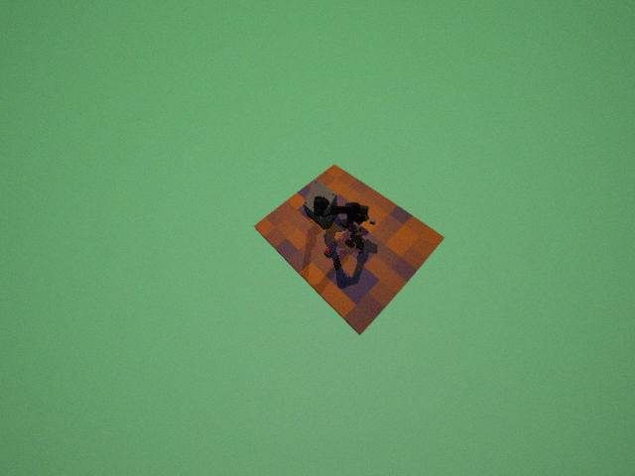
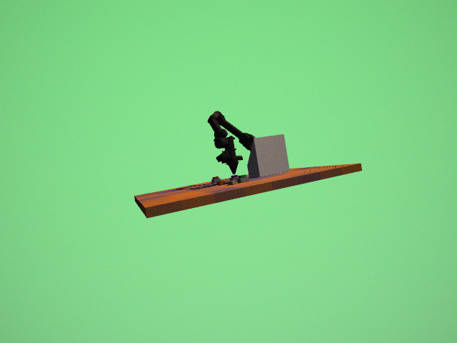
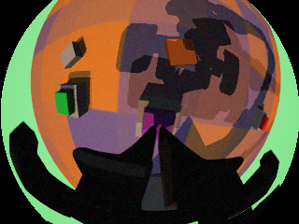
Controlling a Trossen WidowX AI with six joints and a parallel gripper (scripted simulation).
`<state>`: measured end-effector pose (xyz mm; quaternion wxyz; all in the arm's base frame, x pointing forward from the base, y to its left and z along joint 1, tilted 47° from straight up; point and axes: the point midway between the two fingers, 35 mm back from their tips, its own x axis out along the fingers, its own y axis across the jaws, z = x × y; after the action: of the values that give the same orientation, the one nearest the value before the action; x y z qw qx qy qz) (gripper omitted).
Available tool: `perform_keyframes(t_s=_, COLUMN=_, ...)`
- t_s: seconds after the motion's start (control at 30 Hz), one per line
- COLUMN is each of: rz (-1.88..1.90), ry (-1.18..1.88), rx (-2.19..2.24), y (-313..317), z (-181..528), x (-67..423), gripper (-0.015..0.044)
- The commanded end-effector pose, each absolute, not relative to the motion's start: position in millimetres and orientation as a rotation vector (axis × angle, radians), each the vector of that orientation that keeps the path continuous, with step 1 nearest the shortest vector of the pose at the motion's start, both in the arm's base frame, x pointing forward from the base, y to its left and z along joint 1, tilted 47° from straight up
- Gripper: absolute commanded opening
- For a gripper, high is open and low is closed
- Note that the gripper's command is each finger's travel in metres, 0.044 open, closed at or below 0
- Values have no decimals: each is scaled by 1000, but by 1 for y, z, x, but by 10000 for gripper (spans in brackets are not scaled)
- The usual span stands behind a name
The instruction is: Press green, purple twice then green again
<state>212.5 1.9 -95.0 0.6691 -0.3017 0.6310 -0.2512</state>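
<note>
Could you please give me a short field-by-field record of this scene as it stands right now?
arm: black, reaching out from a grey block, bent down toward the board
gripper: shut, holding nothing, tips pointing down
under the tips: purple button, partly hidden; contact cannot be told
green button: to the left in the wrist view, apart from the gripper
red button: at the right edge of the wrist view
orange block: beyond the purple button
surface: orange and purple checkered board

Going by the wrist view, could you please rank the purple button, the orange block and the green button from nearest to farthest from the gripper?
1. Purple button: directly at the tip of the shut gripper.
2. Orange block: ahead, slightly right.
3. Green button: far off to the left.
</note>
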Motion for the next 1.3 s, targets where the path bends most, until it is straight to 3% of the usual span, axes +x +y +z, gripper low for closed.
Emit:
perform_keyframes(t_s=0.0, rz=-566, ry=1423, rx=-689, y=-3, z=-99, x=212, gripper=20)
perform_keyframes(t_s=0.77, rz=-567, ry=1423, rx=-690, y=-9, z=-103, x=212, gripper=20)
perform_keyframes(t_s=1.27, rz=-562, ry=1425, rx=-686, y=61, z=-39, x=205, gripper=20)
